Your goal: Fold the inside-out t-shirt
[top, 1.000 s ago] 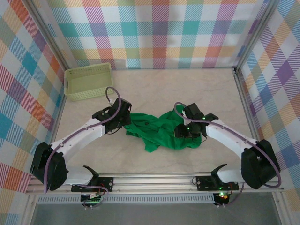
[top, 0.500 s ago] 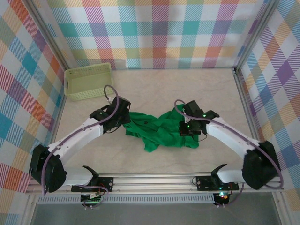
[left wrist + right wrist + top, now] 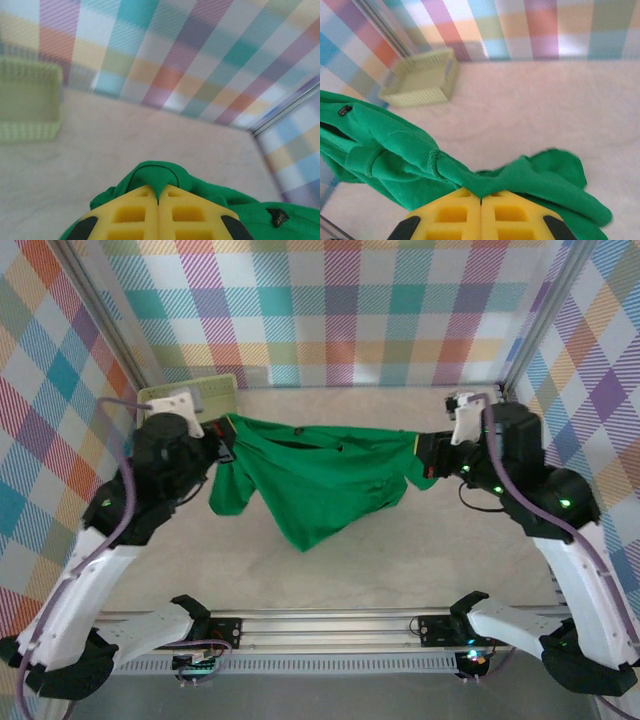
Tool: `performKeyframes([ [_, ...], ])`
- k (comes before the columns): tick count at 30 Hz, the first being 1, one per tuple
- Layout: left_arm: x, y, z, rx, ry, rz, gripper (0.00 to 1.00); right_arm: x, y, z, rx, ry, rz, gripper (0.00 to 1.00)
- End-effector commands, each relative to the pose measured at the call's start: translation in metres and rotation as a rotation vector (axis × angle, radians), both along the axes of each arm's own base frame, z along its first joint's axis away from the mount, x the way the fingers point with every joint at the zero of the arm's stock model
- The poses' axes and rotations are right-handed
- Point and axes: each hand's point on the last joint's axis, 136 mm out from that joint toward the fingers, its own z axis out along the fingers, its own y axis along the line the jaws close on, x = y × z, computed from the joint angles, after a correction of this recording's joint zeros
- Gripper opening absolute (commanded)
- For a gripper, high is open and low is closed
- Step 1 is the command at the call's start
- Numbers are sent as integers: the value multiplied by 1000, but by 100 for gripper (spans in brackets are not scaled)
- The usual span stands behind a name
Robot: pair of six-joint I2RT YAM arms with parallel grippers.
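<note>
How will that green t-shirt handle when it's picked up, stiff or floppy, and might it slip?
Probably floppy: the green t-shirt sags deeply between the left gripper and right gripper. Likely light, since two small pinches carry it. It might slip: each gripper holds only a thin fold.

t-shirt (image 3: 320, 485) hangs between left pincer (image 3: 224, 433) and right pincer (image 3: 428, 451); basket (image 3: 213, 391) behind left.
</note>
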Motion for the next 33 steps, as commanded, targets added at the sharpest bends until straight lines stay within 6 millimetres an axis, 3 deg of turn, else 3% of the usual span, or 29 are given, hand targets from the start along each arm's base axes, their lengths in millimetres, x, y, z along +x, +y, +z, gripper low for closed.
performKeyframes([
  [1,-32,9,49,-28,-114,-75,0,-26,2,37,55,-68,88,0],
  [5,-59,17,87,-58,-213,-121,0,-54,5,76,156,-148,179,0],
  [11,-94,22,129,-110,-304,-208,0,-96,-2,126,278,-253,269,0],
  [15,-103,18,145,-156,-343,-246,0,-102,-12,142,299,-296,235,0],
  [18,-92,9,147,-161,-329,-261,0,-90,-21,145,278,-318,157,0],
  [20,-74,3,139,-138,-288,-236,0,-74,-21,140,242,-315,111,0],
  [23,-34,1,109,-55,-192,-121,0,-34,-15,114,145,-251,28,0],
  [29,49,-9,15,171,42,71,0,44,-3,33,-53,-115,-117,0],
  [33,85,-13,-40,276,148,140,0,85,1,-15,-118,-19,-162,0],
])
